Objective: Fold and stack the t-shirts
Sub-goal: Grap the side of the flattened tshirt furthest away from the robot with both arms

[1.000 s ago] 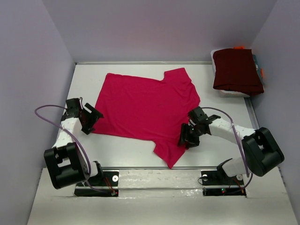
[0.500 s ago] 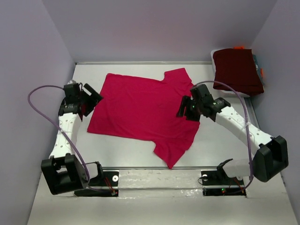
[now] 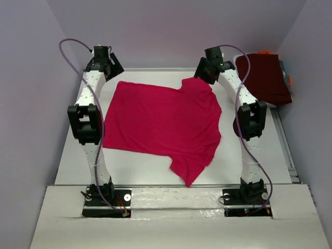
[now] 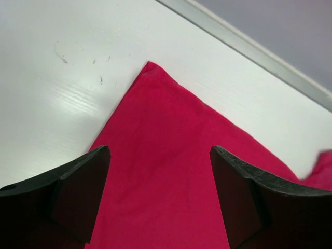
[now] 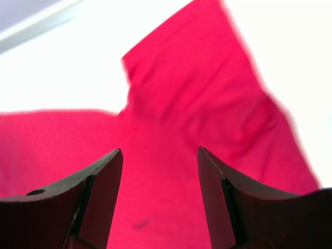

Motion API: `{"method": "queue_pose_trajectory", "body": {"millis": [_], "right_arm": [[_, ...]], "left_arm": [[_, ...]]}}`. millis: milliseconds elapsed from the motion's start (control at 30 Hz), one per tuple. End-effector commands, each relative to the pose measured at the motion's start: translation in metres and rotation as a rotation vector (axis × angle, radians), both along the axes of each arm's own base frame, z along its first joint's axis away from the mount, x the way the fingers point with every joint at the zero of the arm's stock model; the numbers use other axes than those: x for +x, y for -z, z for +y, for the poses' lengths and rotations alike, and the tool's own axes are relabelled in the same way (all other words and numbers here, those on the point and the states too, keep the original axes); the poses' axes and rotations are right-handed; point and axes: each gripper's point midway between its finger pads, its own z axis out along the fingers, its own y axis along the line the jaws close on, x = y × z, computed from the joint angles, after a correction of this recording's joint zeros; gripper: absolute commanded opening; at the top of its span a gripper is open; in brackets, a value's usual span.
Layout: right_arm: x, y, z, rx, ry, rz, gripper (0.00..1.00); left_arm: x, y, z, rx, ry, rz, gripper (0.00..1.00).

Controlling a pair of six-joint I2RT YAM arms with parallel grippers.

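Note:
A crimson-pink t-shirt (image 3: 161,122) lies spread flat on the white table, one sleeve pointing to the back right and one to the front. Both arms stretch out to the far edge. My left gripper (image 3: 106,66) hovers open above the shirt's back left corner (image 4: 155,78), with cloth (image 4: 166,176) showing between its fingers (image 4: 78,192) and nothing held. My right gripper (image 3: 207,70) hangs open over the back sleeve (image 5: 207,88), its fingers (image 5: 101,197) apart and empty. A dark maroon folded t-shirt (image 3: 263,78) rests at the back right.
The maroon shirt sits on a white bin (image 3: 255,104) against the right wall, with orange bits (image 3: 264,52) behind it. A raised metal strip (image 4: 249,46) runs along the table's far edge. Grey walls close in the left, back and right sides.
Both arms have swung from the middle of the table out to the far edge of the shirt. The right gripper's jaws have spread wider.

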Motion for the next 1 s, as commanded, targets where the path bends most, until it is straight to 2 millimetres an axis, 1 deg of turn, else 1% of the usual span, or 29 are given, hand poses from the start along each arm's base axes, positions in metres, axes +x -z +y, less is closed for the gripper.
{"method": "queue_pose_trajectory", "body": {"millis": [0, 33, 67, 100, 133, 167, 200, 233, 300, 333, 400, 433, 467, 500, 533, 600, 633, 667, 700, 800, 867, 900, 967], "right_arm": [[0.042, -0.019, -0.044, -0.024, 0.062, -0.053, 0.65], [0.047, -0.015, -0.05, -0.022, 0.072, -0.055, 0.65], [0.056, -0.013, -0.06, -0.008, 0.086, -0.072, 0.65], [0.06, 0.0, -0.064, 0.001, 0.088, -0.056, 0.65], [0.063, 0.006, -0.067, 0.02, 0.094, -0.05, 0.65], [0.068, 0.012, -0.071, 0.046, 0.088, -0.049, 0.65], [0.068, 0.019, -0.069, 0.053, 0.078, -0.037, 0.65], [0.072, 0.033, -0.074, 0.049, 0.081, -0.014, 0.65], [0.075, 0.041, -0.071, 0.055, 0.06, -0.006, 0.65], [0.079, 0.047, -0.07, 0.051, 0.055, -0.005, 0.65], [0.081, 0.051, -0.062, 0.078, 0.022, -0.003, 0.65], [0.083, 0.058, -0.061, 0.079, 0.016, -0.001, 0.65], [0.084, 0.063, -0.065, 0.084, 0.017, 0.004, 0.65], [0.085, 0.066, -0.063, 0.092, 0.009, 0.007, 0.65], [0.086, 0.07, -0.069, 0.094, 0.017, 0.013, 0.65], [0.084, 0.082, -0.069, 0.095, 0.014, 0.041, 0.65], [0.083, 0.085, -0.069, 0.093, 0.011, 0.046, 0.65], [0.082, 0.09, -0.069, 0.092, 0.009, 0.055, 0.65], [0.083, 0.089, -0.074, 0.092, 0.017, 0.05, 0.65], [0.083, 0.094, -0.076, 0.08, 0.013, 0.054, 0.65], [0.084, 0.095, -0.076, 0.075, 0.009, 0.053, 0.65], [0.084, 0.094, -0.076, 0.074, 0.008, 0.05, 0.65], [0.085, 0.094, -0.076, 0.074, 0.005, 0.047, 0.65]], "left_arm": [[0.034, 0.015, -0.016, 0.168, 0.069, 0.058, 0.9], [0.037, 0.052, -0.021, 0.196, 0.078, 0.137, 0.9], [0.042, 0.059, -0.019, 0.215, 0.084, 0.144, 0.9], [0.048, 0.071, -0.023, 0.23, 0.085, 0.154, 0.89], [0.05, 0.076, -0.029, 0.237, 0.094, 0.152, 0.89], [0.052, 0.078, -0.029, 0.243, 0.099, 0.146, 0.89], [0.052, 0.082, -0.029, 0.249, 0.105, 0.144, 0.89], [0.054, 0.087, -0.029, 0.256, 0.11, 0.138, 0.9], [0.057, 0.086, -0.025, 0.283, 0.11, 0.134, 0.9], [0.057, 0.092, -0.023, 0.295, 0.113, 0.146, 0.9], [0.058, 0.094, -0.022, 0.309, 0.118, 0.153, 0.91], [0.06, 0.095, -0.021, 0.315, 0.115, 0.153, 0.91], [0.06, 0.096, -0.021, 0.316, 0.115, 0.153, 0.91], [0.059, 0.098, -0.019, 0.322, 0.111, 0.158, 0.91], [0.06, 0.099, -0.018, 0.33, 0.109, 0.159, 0.91], [0.058, 0.106, -0.016, 0.343, 0.105, 0.176, 0.92], [0.058, 0.109, -0.015, 0.345, 0.101, 0.181, 0.92], [0.058, 0.112, -0.009, 0.345, 0.09, 0.189, 0.92], [0.058, 0.113, -0.009, 0.343, 0.087, 0.193, 0.92], [0.058, 0.122, -0.009, 0.344, 0.089, 0.206, 0.92], [0.058, 0.125, -0.008, 0.346, 0.089, 0.21, 0.92], [0.059, 0.128, -0.003, 0.345, 0.081, 0.217, 0.92], [0.059, 0.131, -0.003, 0.342, 0.081, 0.22, 0.92]]}}
